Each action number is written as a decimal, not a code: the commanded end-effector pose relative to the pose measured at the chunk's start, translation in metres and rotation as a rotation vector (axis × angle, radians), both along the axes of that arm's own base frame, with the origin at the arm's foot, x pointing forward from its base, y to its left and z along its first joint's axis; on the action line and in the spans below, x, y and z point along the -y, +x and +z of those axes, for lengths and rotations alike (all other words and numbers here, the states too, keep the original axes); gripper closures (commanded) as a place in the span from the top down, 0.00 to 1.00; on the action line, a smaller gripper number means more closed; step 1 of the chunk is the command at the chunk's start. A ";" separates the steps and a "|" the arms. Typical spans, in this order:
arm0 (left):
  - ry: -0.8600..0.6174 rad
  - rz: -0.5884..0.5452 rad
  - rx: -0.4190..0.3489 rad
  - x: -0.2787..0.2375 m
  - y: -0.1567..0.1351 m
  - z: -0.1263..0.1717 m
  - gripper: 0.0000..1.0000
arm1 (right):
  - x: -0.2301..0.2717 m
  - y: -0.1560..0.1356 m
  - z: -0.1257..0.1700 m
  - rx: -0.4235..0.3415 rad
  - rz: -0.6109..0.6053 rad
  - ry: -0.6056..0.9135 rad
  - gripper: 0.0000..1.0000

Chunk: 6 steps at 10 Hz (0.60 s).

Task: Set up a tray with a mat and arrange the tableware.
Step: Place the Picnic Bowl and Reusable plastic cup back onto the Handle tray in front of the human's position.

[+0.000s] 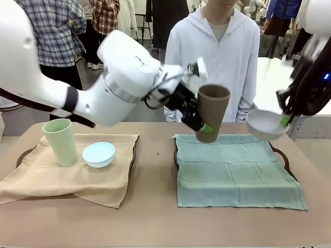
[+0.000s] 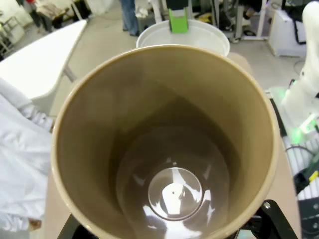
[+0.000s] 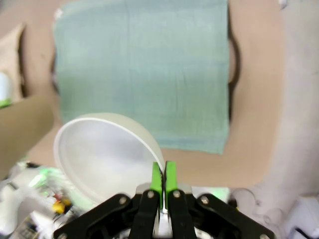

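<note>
The camera looks straight down into the brown cup (image 2: pixel 164 144), whose round rim spans most of the frame and whose glossy bottom reflects light. Beyond its far rim sits the white bowl (image 2: pixel 199 36), with a green pad (image 2: pixel 177 20) pressed on its edge.

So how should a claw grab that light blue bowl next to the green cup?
Pinch the rim of the small light blue round bowl, coming from above. It sits upright and open on the beige cloth, its thin edge free on the side away from the pale green cup.
</note>
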<state>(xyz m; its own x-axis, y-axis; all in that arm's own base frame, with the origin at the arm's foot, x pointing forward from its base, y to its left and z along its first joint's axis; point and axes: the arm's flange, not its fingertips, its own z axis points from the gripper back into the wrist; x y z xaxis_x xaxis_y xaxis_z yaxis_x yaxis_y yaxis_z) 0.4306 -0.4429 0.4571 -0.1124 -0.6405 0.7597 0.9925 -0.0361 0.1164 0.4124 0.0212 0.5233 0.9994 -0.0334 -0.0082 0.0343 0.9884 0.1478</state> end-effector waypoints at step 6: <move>-0.119 -0.019 0.022 0.004 0.025 -0.107 0.82 | 0.016 0.040 -0.121 0.015 0.027 -0.033 0.04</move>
<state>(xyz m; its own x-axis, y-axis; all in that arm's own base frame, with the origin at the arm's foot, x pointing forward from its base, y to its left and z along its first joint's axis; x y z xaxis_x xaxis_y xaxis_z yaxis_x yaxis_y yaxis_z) 0.4572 -0.4459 0.3612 -0.1257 -0.5643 0.8160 0.9917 -0.0489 0.1189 0.4538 0.0095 0.4045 0.9990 -0.0259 -0.0356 0.0298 0.9930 0.1141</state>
